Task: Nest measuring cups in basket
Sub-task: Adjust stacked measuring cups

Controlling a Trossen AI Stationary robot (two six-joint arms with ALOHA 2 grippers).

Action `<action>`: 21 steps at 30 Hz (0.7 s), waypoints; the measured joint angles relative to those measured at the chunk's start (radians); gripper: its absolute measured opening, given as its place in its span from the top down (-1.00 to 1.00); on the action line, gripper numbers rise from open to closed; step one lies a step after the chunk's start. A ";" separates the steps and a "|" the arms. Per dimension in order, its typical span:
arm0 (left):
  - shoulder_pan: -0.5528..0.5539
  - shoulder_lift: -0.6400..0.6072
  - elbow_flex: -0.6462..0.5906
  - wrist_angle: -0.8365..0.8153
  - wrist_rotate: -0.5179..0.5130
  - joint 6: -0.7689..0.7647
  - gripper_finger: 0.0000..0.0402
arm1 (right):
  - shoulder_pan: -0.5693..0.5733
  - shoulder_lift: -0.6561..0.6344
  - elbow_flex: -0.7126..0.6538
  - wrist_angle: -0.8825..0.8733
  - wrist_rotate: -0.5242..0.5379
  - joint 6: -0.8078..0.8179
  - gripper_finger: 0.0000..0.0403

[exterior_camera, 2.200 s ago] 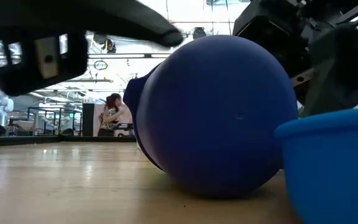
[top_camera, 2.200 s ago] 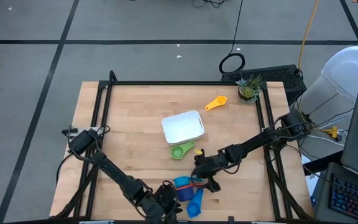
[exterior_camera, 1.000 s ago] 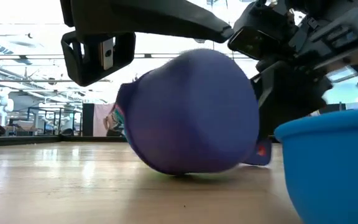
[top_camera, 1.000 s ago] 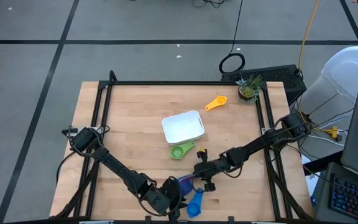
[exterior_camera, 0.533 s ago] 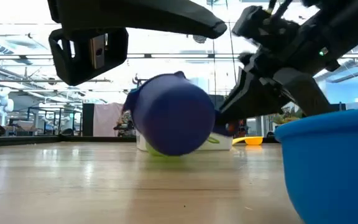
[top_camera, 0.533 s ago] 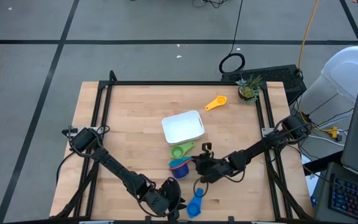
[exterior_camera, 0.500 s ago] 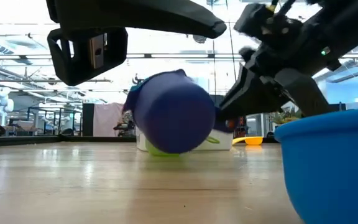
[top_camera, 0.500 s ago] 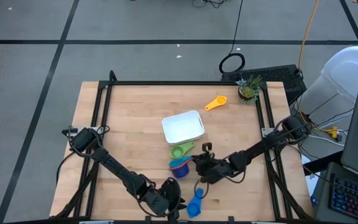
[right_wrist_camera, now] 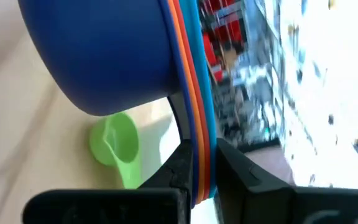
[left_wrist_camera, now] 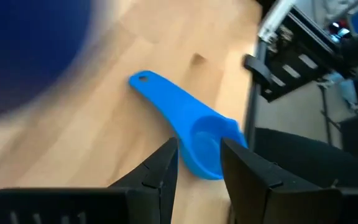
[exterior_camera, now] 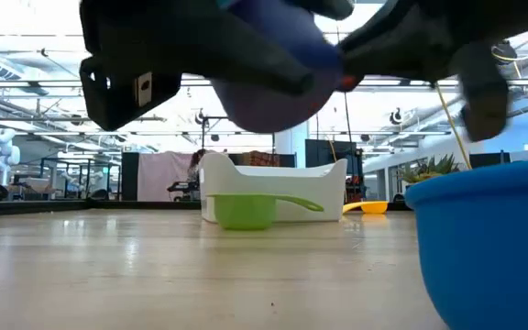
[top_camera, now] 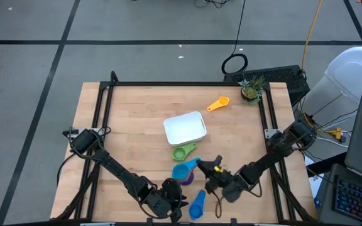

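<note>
Nested blue-and-orange measuring cups (right_wrist_camera: 123, 56) pinched by right gripper (right_wrist_camera: 197, 168), clear of the white basket (top_camera: 185, 128); left gripper (left_wrist_camera: 197, 165) narrowly parted.

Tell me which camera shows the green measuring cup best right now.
The high view: the green measuring cup lies unobstructed just in front of the white basket. The low view shows it side-on against the basket; the right wrist view shows it partly behind the held stack; the left wrist view misses it.

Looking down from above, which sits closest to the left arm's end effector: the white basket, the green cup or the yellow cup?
From the left end effector:
1. Green cup, just in front of the basket.
2. White basket, mid-table.
3. Yellow cup, far side, near the plant.
</note>
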 joint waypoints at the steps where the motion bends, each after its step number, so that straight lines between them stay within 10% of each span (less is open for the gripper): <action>1: 0.000 0.000 0.000 -0.008 -0.022 -0.006 0.39 | 0.012 0.000 0.000 0.006 -0.014 -0.032 0.87; 21: 0.011 -0.146 0.001 -0.107 -0.242 0.038 0.39 | 0.038 0.000 -0.241 -0.023 0.002 0.149 0.87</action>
